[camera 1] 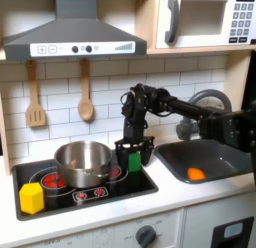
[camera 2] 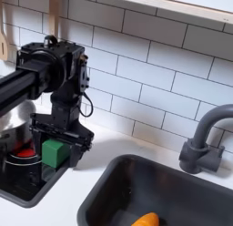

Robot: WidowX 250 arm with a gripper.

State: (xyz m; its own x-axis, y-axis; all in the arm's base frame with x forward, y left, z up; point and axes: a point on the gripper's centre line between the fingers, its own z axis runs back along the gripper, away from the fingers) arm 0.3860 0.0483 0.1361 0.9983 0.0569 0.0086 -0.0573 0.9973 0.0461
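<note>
The green block sits at the right rear corner of the stovetop, and the gripper is down over it with a finger on either side (jaws spread, and I honestly can't tell if they're touching the block or just bracketing it). In the first exterior view the block peeks out between the gripper's fingers, right next to the steel pot that takes up the middle of the stovetop. A yellow block stands way over at the front left corner, well apart from the green one. Past the stovetop's right edge there's the sink with an orange piece lying in it; the second exterior view shows the same orange piece at the bottom of the basin, and the grey faucet behind it. On the tile wall behind, two wooden utensils hang from hooks.
</note>
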